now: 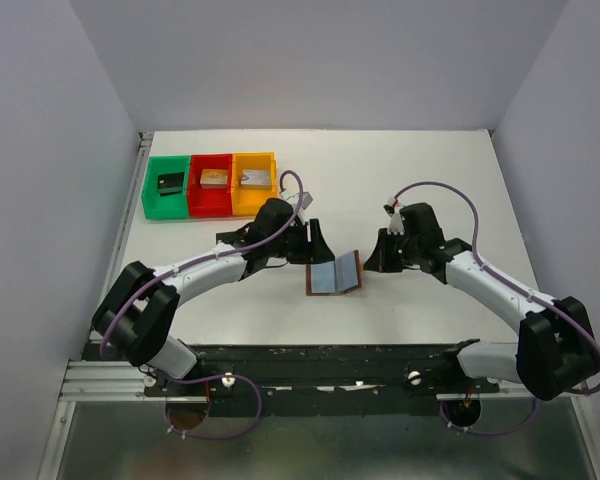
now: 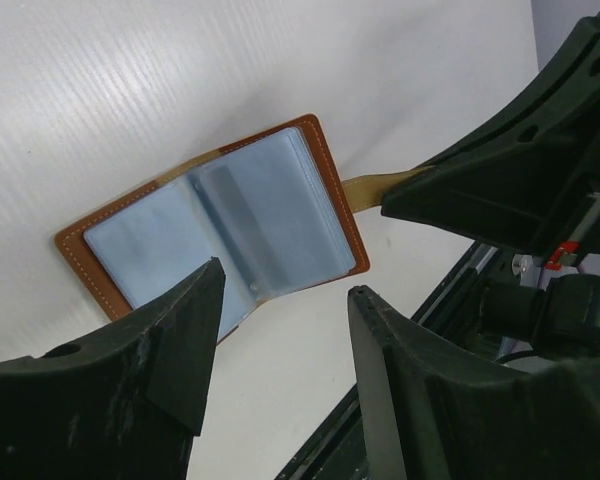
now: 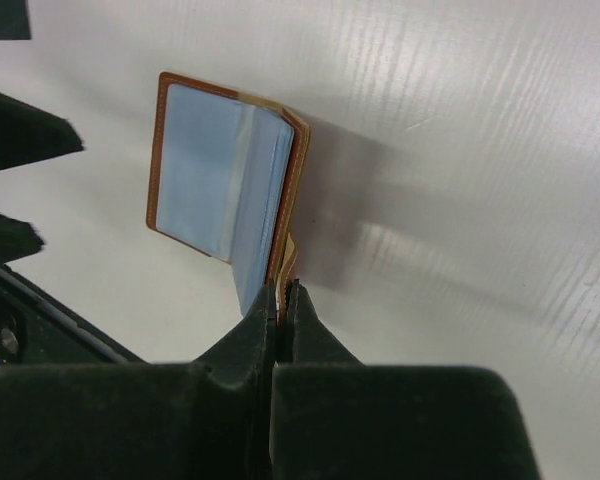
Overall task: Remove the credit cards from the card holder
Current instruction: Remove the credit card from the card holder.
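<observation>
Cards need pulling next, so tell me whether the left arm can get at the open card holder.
Probably yes: the left gripper hangs open just over the card holder, with nothing between. The right gripper only pinches its strap, off to one side.

No lettering, number or brand that I could read anywhere. The open wallet (image 2: 230, 230) showed me only plain blue-grey sleeves inside a stitched brown edge. The blocks (image 1: 215, 178) in the coloured bins (image 1: 210, 157) sat too small in the top view for me to make out any marks.
</observation>
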